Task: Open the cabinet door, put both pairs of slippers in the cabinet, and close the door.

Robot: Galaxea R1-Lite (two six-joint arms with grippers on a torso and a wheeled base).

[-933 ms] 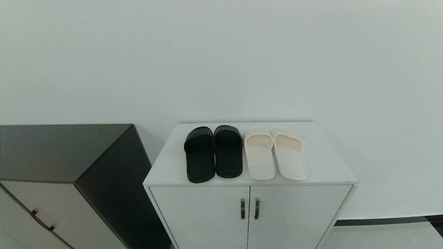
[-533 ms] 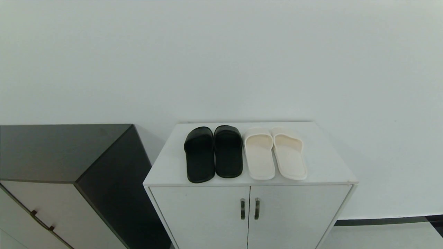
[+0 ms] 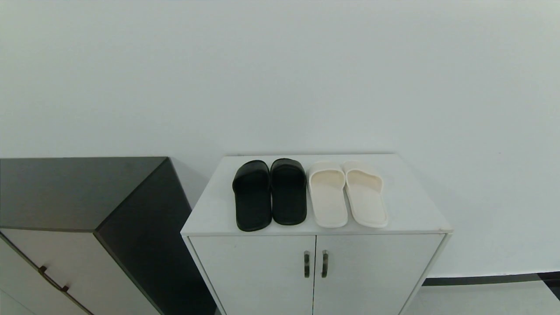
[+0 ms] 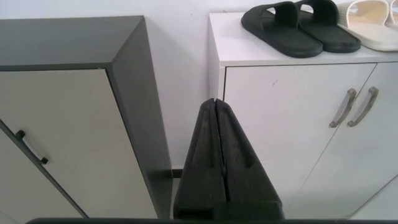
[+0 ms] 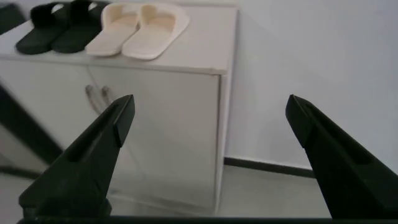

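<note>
A white two-door cabinet (image 3: 315,271) stands against the wall, doors shut, with two metal handles (image 3: 315,264) at the centre seam. On its top lie a pair of black slippers (image 3: 269,194) and, to their right, a pair of cream slippers (image 3: 348,193). My left gripper (image 4: 216,103) is shut with nothing in it, low and left of the cabinet (image 4: 292,118), short of its front. My right gripper (image 5: 210,115) is open and empty, held off in front of the cabinet's (image 5: 155,124) right corner. The slippers (image 5: 138,22) lie well beyond both grippers.
A dark-topped cabinet (image 3: 83,227) with a pale door and dark handle (image 3: 52,280) stands just left of the white one, its side close to the left door. Bare floor (image 3: 481,299) lies to the right, with a black skirting along the wall.
</note>
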